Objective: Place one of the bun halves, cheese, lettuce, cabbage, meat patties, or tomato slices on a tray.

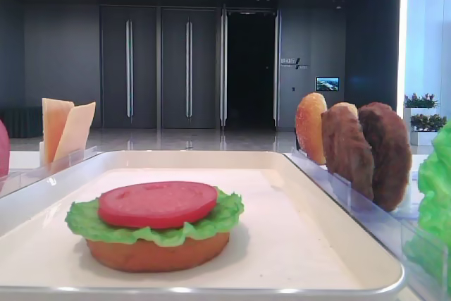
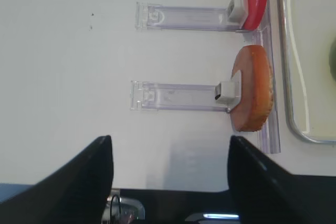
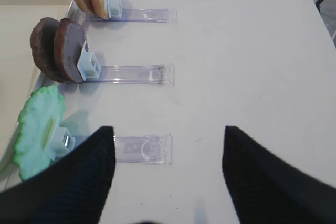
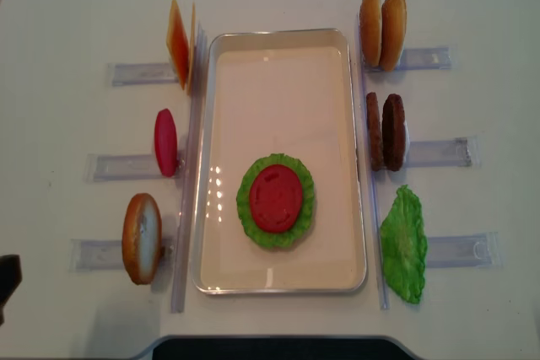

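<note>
The white tray (image 4: 278, 40) lies mid-table. On it is a stack: a bun half (image 1: 158, 253), lettuce (image 4: 245, 208) and a tomato slice (image 4: 276, 197) on top. Left of the tray stand cheese (image 4: 179, 44), a tomato slice (image 4: 165, 142) and a bun half (image 4: 142, 238). On the right stand two bun halves (image 4: 381, 18), two meat patties (image 4: 386, 132) and a lettuce leaf (image 4: 403, 244). My left gripper (image 2: 169, 140) is open and empty over the table edge, short of the bun half (image 2: 254, 95). My right gripper (image 3: 168, 129) is open and empty beside the lettuce (image 3: 37, 129).
Clear plastic holders (image 4: 439, 153) run outward from the tray on both sides, each with a small pusher block (image 3: 89, 66). A bare holder end (image 3: 142, 148) lies between my right fingers. The table's front edge (image 4: 270, 345) is near the tray.
</note>
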`<action>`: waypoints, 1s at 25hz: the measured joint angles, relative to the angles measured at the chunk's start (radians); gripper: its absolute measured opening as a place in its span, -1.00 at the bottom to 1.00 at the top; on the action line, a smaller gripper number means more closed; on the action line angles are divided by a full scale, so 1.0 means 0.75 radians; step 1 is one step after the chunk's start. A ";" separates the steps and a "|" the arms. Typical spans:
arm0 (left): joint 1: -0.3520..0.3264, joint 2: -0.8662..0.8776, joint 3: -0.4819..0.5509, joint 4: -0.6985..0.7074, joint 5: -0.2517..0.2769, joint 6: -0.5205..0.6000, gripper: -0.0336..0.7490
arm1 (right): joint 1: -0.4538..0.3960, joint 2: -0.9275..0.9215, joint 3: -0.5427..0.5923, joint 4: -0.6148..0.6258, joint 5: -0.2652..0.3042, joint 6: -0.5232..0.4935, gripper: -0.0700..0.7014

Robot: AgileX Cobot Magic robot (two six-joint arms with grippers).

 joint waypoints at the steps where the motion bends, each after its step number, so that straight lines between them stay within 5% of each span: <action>1: 0.000 -0.048 0.026 -0.012 -0.024 0.013 0.41 | 0.000 0.000 0.000 0.000 0.000 0.000 0.36; 9: 0.000 -0.407 0.164 -0.099 -0.158 0.098 0.41 | 0.000 0.000 0.000 0.000 0.000 0.000 0.36; 25: 0.000 -0.507 0.231 -0.170 -0.156 0.137 0.41 | 0.000 0.000 0.000 0.000 0.000 0.000 0.36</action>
